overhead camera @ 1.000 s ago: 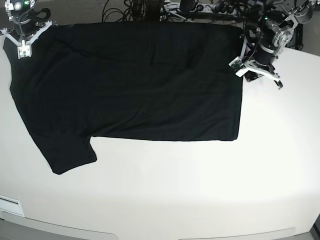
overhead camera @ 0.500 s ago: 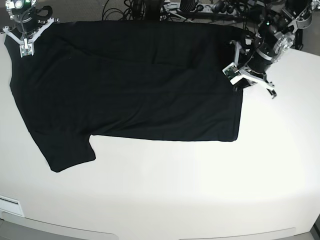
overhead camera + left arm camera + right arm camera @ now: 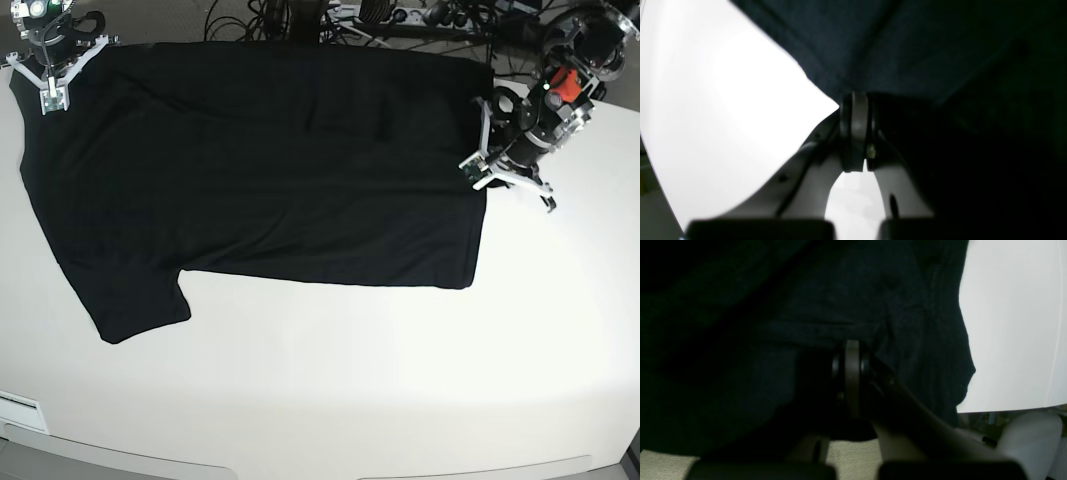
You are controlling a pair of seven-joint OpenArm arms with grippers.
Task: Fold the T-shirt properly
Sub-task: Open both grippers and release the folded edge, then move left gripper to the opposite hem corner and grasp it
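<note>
I see the white desk point(image 3: 400, 380) carrying the T-shirt point(image 3: 260, 170), spread flat, plain black side up, across the far half; one sleeve sticks out toward the near-left in base view. Left claw point(image 3: 855, 100) sits at the shirt's right edge, tips pressed together; looks pinched on the hem, but wrist cam is blurry, can't confirm. Right claw point(image 3: 851, 346) at the far-left corner, tips together over dark cloth; grip not clear.

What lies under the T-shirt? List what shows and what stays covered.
The black T-shirt lies spread on the white table, which shows bare around its near and side edges. The cloth hides the tabletop beneath it, and its underside cannot be seen.
</note>
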